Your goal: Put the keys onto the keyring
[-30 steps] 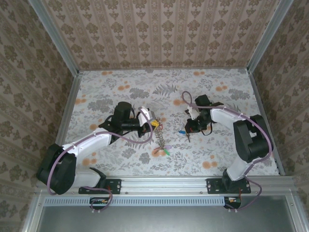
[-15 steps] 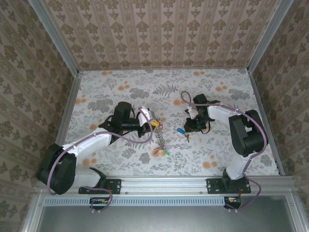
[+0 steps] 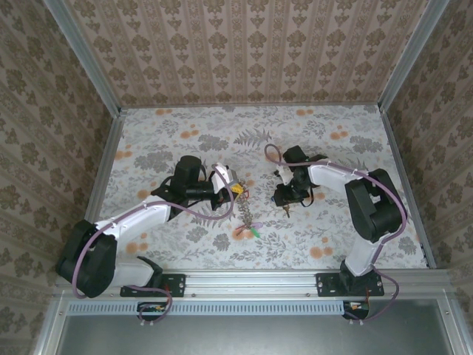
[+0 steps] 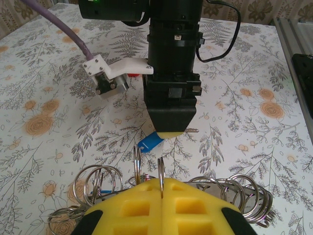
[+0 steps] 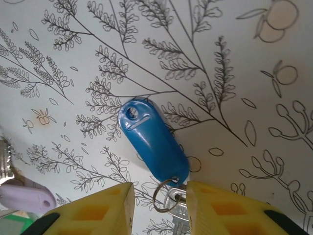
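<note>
Floral surface [image 3: 185, 133] on my feed carries the blue-tagged key [image 5: 154, 144] lying flat beneath my right fingers [image 5: 98, 210], which stand parted astride its small ring, while my left fingers [image 4: 132, 205] are clamped on the keyring [image 4: 247, 196].

Floral tablecloth [image 3: 185, 126]; walls [image 3: 251, 52] (patterned)

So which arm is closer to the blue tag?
Right. The right gripper sits over the blue tag, jaws open astride its ring end; the left gripper is off to the side, pinching the keyring.
</note>
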Controlling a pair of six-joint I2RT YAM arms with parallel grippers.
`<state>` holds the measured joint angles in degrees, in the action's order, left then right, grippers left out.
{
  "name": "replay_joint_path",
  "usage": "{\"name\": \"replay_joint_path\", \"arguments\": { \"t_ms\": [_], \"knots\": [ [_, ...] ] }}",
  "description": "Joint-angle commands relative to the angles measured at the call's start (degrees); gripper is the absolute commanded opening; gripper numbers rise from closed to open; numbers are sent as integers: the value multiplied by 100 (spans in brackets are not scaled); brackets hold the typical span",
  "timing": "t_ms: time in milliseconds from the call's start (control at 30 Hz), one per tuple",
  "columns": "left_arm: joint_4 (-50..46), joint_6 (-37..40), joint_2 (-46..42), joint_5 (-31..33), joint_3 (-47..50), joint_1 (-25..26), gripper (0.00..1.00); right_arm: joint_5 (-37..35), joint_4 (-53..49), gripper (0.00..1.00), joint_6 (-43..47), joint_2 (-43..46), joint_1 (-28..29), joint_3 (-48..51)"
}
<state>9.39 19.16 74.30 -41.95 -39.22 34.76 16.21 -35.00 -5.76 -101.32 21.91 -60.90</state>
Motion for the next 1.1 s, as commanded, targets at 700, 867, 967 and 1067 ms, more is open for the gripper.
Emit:
{"name": "replay_joint_path", "arguments": {
  "t_ms": [700, 867, 967, 1067],
  "knots": [
    [118, 97, -145, -129, -137, -22, 0, -757, -254, 11, 146, 139, 161, -106],
    [90, 102, -138, -134, -153, -22, 0, -646, -224, 15, 123, 82, 142, -139],
    [81, 110, -126, -136, -164, -22, 0, -564, -206, 15, 110, 50, 124, -141],
    [68, 115, -118, -137, -156, -22, 0, -494, -137, 15, 84, 48, 106, -115]
  ]
}}
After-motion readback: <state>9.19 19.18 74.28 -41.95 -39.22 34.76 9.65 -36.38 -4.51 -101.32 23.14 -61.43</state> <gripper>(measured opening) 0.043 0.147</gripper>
